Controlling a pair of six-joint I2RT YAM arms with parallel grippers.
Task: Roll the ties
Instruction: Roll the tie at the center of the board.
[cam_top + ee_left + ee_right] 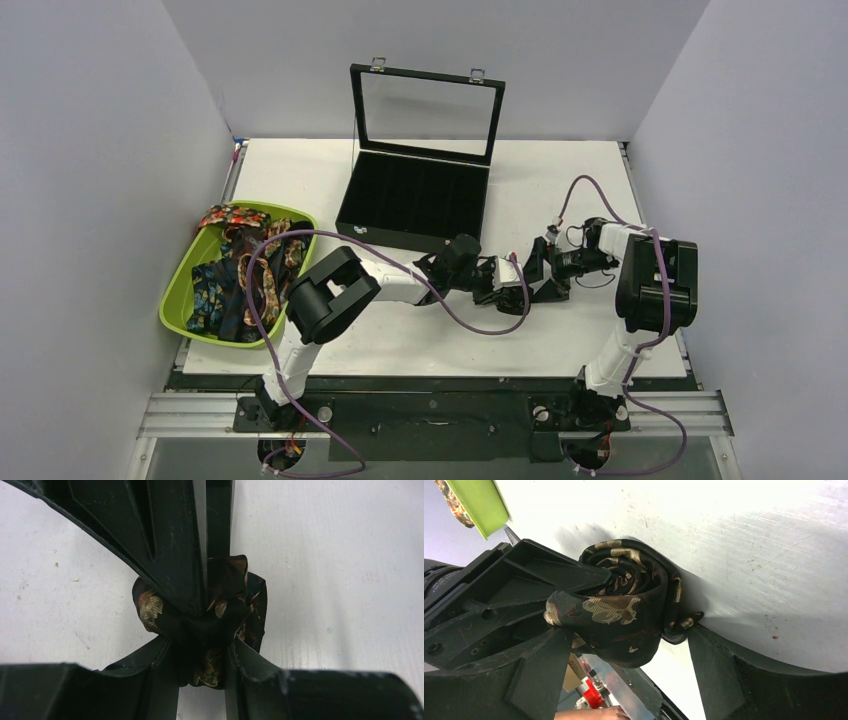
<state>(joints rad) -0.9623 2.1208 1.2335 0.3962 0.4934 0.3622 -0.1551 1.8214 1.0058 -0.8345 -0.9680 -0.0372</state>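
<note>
A dark tie with tan-gold florals (614,605) is rolled into a bundle just above the white table, right of centre. My left gripper (202,665) is shut on the roll (150,607) from one side. My right gripper (624,629) is closing around it from the other side, still wide open. In the top view the left gripper (497,285) and the right gripper (537,275) meet tip to tip and hide the roll. Several more printed ties (245,275) lie heaped in a green bin.
The green bin (180,295) stands at the table's left edge. An open black compartment box (415,200) with a raised glass lid stands behind the grippers. Purple cables loop over both arms. A person's hand (589,714) shows below the table's near edge.
</note>
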